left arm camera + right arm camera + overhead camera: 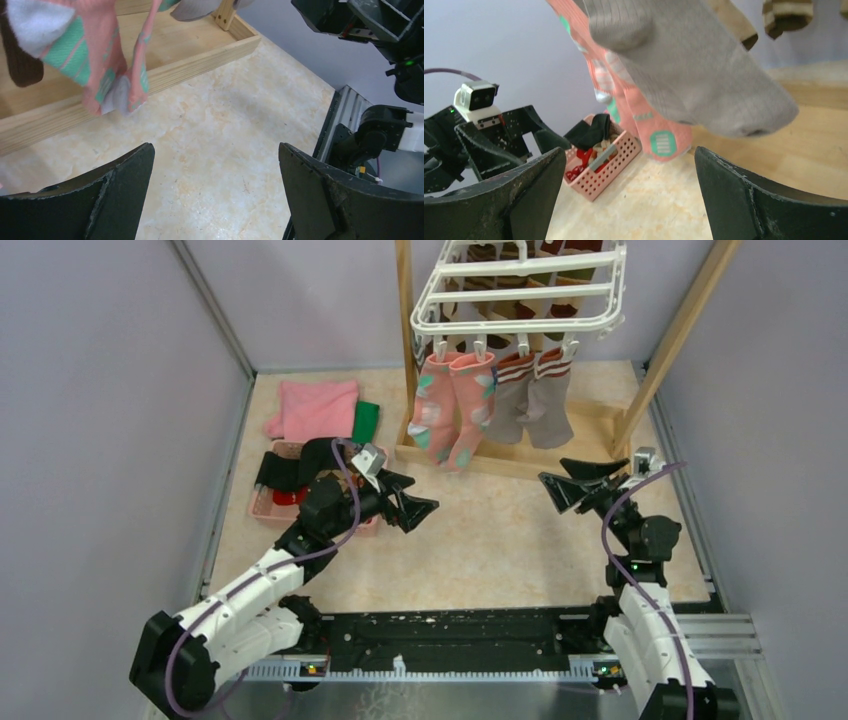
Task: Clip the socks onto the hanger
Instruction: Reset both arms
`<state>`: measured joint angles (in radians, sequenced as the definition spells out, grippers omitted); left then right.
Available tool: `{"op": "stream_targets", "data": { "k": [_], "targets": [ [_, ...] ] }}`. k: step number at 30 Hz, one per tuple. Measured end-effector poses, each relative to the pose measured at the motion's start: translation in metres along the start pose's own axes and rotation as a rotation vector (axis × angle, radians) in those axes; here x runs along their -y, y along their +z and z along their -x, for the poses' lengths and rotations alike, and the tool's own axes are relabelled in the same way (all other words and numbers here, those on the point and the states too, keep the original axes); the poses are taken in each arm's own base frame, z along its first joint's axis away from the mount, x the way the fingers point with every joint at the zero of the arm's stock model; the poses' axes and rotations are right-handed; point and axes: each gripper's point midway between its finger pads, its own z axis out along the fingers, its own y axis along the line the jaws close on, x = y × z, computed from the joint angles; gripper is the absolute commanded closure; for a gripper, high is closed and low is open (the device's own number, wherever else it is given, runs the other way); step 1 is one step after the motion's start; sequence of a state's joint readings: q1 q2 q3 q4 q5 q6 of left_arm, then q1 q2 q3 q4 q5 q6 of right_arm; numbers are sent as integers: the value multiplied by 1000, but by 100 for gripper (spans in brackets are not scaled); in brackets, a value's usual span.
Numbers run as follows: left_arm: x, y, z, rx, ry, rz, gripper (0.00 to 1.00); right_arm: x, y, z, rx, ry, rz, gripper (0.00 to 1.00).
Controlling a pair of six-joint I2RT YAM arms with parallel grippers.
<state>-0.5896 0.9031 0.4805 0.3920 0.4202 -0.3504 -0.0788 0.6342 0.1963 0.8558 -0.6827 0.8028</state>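
Observation:
The white hanger (520, 285) hangs from the wooden frame. Clipped under it are two pink socks with teal patches (450, 410) and two grey socks with striped cuffs (530, 400). Brown socks show through its grid further back. My left gripper (420, 505) stands open and empty above the table, below and left of the pink socks (95, 55). The left wrist view shows only bare table between its fingers (125, 190). My right gripper (552, 485) is open and empty too, just below the grey sock (694, 75).
A pink perforated basket (599, 175) with dark and red items sits under my left arm. A folded pink cloth (315, 408) and a green cloth (366, 420) lie at the back left. The wooden frame's base rail (520, 462) crosses behind both grippers. Walls close both sides.

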Motion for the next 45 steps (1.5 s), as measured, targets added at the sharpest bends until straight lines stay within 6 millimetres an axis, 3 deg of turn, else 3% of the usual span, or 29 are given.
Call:
{"op": "stream_targets", "data": {
  "k": [14, 23, 26, 34, 45],
  "targets": [
    [-46, -9, -22, -66, -52, 226, 1, 20, -11, -55, -146, -7, -77, 1],
    [-65, -30, -25, -92, -40, 377, 1, 38, -14, -68, -159, 5, -210, 1],
    [-73, -37, -15, -109, -6, 445, 1, 48, -15, -67, -143, 12, -271, 1],
    [-85, -49, 39, -81, 90, 570, 1, 66, -21, -67, -107, 53, -401, 1],
    [-111, -60, 51, -59, -16, 527, 1, 76, -26, -64, -84, 85, -478, 1]
  ]
}}
